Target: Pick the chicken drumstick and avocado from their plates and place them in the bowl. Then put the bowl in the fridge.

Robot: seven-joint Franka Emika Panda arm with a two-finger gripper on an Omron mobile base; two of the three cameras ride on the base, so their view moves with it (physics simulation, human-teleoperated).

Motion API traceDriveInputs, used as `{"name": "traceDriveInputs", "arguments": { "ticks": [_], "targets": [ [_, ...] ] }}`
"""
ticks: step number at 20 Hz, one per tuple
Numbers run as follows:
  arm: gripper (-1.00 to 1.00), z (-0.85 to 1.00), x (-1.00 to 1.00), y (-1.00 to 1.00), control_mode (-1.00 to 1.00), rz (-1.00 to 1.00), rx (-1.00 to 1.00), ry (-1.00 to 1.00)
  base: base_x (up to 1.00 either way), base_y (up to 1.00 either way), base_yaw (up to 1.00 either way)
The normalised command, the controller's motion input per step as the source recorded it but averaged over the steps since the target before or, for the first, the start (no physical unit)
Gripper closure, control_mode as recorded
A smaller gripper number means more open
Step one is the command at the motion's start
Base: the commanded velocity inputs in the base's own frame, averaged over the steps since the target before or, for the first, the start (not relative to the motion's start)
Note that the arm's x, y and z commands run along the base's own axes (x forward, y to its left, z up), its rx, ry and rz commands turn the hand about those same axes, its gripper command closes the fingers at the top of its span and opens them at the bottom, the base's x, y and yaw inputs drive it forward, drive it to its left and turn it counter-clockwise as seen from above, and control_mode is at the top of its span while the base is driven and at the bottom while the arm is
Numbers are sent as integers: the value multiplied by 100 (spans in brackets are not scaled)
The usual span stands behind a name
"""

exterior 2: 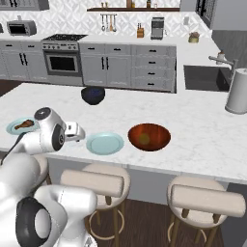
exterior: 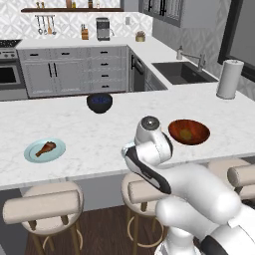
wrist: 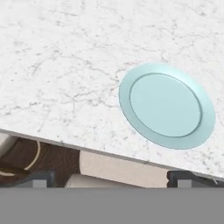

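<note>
The orange-brown chicken drumstick (exterior: 46,148) lies on a pale blue plate (exterior: 31,153) at the counter's left. The avocado (exterior 2: 143,139) rests inside the reddish-brown bowl (exterior 2: 149,136), which stands on the counter right of centre. A second pale blue plate (wrist: 167,105) is bare, just left of the bowl. My gripper (wrist: 113,178) hangs open above the counter's front edge, left of that bare plate, with nothing between its fingertips (wrist: 41,177). The fridge is out of view.
A small dark blue-black bowl (exterior: 99,102) sits farther back on the counter. A paper towel roll (exterior: 229,78) stands at the right by the sink (exterior: 182,72). Padded stools (exterior 2: 94,183) line the counter's near side.
</note>
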Motion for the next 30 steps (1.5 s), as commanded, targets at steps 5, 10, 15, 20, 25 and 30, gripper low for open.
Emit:
{"name": "traceDriveInputs", "arguments": {
  "ticks": [5, 10, 15, 20, 25, 30],
  "targets": [
    [-100, 19, 7, 100, -100, 0, 13, 0, 0, 0, 0],
    [-100, 19, 5, 100, -100, 0, 15, 0, 0, 0, 0],
    [-100, 2, 9, 100, -100, -9, 17, 0, 0, 0, 0],
    [-100, 21, 28, 96, -100, -12, 15, 5, 0, 0, 0],
    [-100, 30, 36, 79, -100, -8, 6, 11, 0, 0, 0],
    [-100, 23, 37, 19, -100, 0, 0, 10, 0, 0, 0]
  ]
}}
